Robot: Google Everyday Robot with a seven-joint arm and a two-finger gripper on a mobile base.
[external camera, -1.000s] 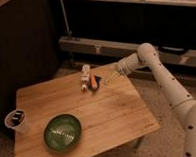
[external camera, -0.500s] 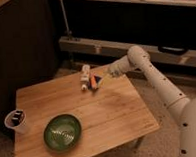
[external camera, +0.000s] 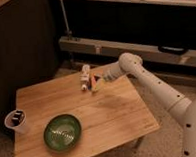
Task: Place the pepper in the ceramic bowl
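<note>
moved: claw (external camera: 102, 78) nearer pepper (external camera: 95, 83) than before
claw: spread wide, gripping nothing
ceramic bowl (external camera: 62, 131): well apart, on table (external camera: 116, 117)

The slim, tapered orange pepper (external camera: 95, 82) lies flat near the far edge of the wooden table (external camera: 114, 117), with the gripper (external camera: 102, 78) right beside it, jaws apart. The round, shallow dark green ceramic bowl (external camera: 62, 131) sits upright and empty near the front edge, well apart from the pepper.
</note>
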